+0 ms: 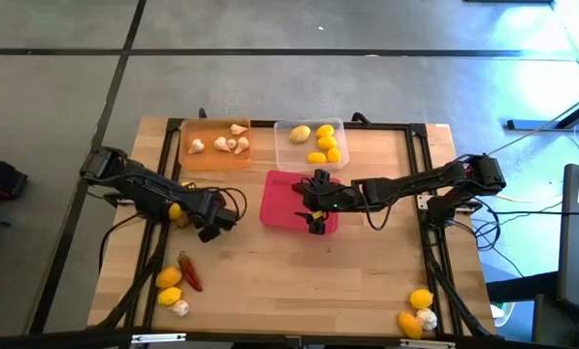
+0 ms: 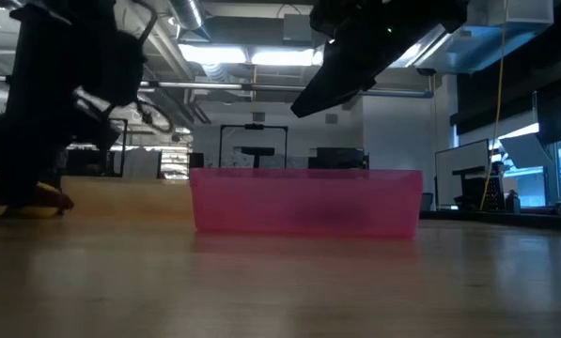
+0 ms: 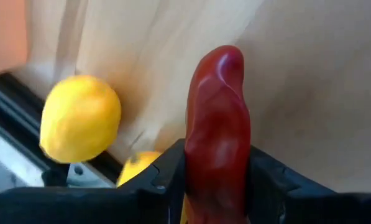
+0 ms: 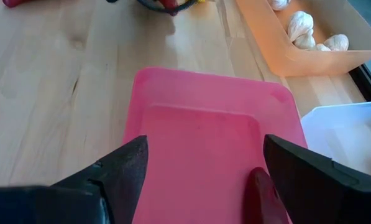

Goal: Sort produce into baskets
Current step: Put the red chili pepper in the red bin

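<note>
My left gripper [image 1: 214, 225] is shut on a dark red chili [image 3: 217, 118] left of the pink tray [image 1: 281, 202]. A lemon [image 1: 176, 210] lies just beside it. My right gripper [image 1: 315, 206] hangs open over the pink tray [image 4: 197, 124], and a chili [image 4: 260, 193] lies in the tray under it. The orange tray [image 1: 214, 145] holds garlic bulbs [image 1: 233, 143]. The clear tray [image 1: 310, 142] holds lemons [image 1: 325, 143]. My left gripper pinches the chili [image 3: 216, 171] between its two fingers [image 3: 163, 171]. The chili lies along the fingers, and its rounded end [image 3: 225, 59] sticks out well past the fingertips. Whether it is clear of the table I cannot tell.
Another chili [image 1: 190, 271], two lemons [image 1: 170, 287] and a garlic bulb [image 1: 179, 307] lie near the front left edge. Two lemons [image 1: 415, 310] and a garlic bulb [image 1: 427, 317] lie at the front right. Bare wood [image 1: 299, 281] lies in front of the pink tray.
</note>
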